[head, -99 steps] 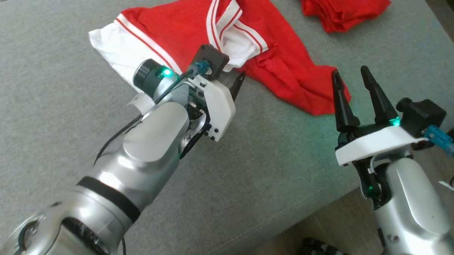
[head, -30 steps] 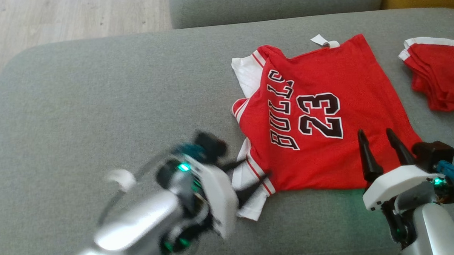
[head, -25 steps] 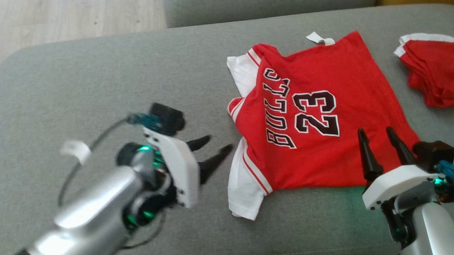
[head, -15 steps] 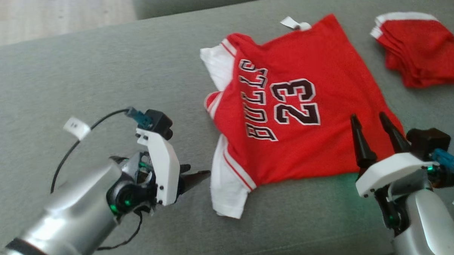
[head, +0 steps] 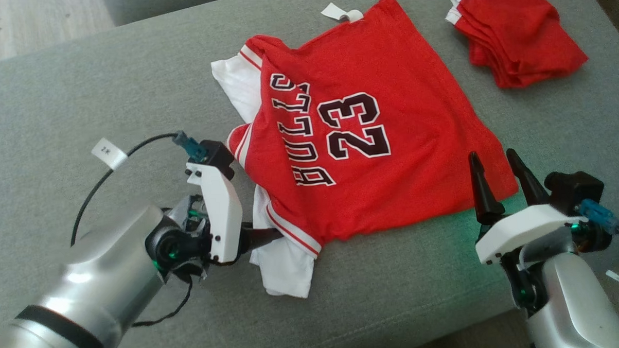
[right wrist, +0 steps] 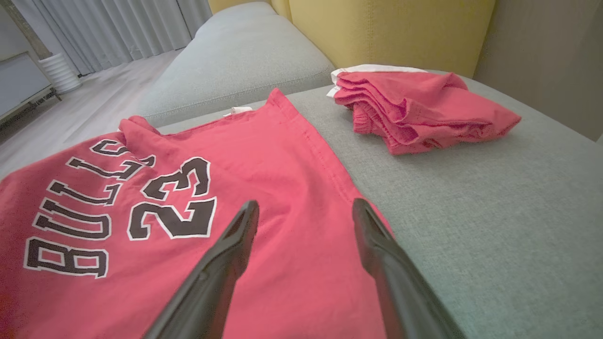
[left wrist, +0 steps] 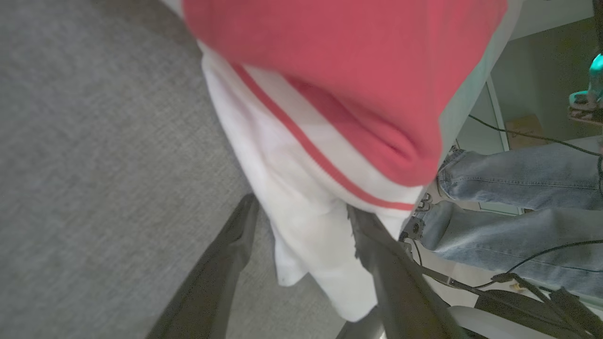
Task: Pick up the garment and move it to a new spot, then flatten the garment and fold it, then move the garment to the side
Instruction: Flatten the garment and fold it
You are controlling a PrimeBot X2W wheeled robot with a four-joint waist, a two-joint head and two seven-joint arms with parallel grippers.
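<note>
Left arm is back in at the cloth: half a second ago its fingers were short of the white sleeve, now they reach its edge, and the head view has swung round too.

Big picture first. The grey sofa (head: 80, 99) carries everything. The red jersey (head: 405, 119) lies across the middle of it, print side up and mostly spread out, though the left side is bunched, with white cloth tucked under the red. Far right, well apart, sits a pile (head: 515, 33) of folded red cloth.

Down to the arms. The left gripper (head: 270, 232) is low at the near left, fingers pointing right, spread wide and holding nothing; in its wrist view the sleeve (left wrist: 306, 235) hangs between the two fingers, unpinched. The right gripper (head: 492, 160) hovers at the jersey's near right corner, fingers just as wide apart and empty, over the red hem in its own view (right wrist: 306, 207). A person's legs (left wrist: 518, 179) in jeans show beyond the sofa edge.

My read: the jersey sits at its spot and flattening is under way. The next move calls for the left fingers to close on that sleeve and draw it out leftward, without dragging the body along. Smallest of all, a white tag (head: 334, 11) pokes out at the far edge.
</note>
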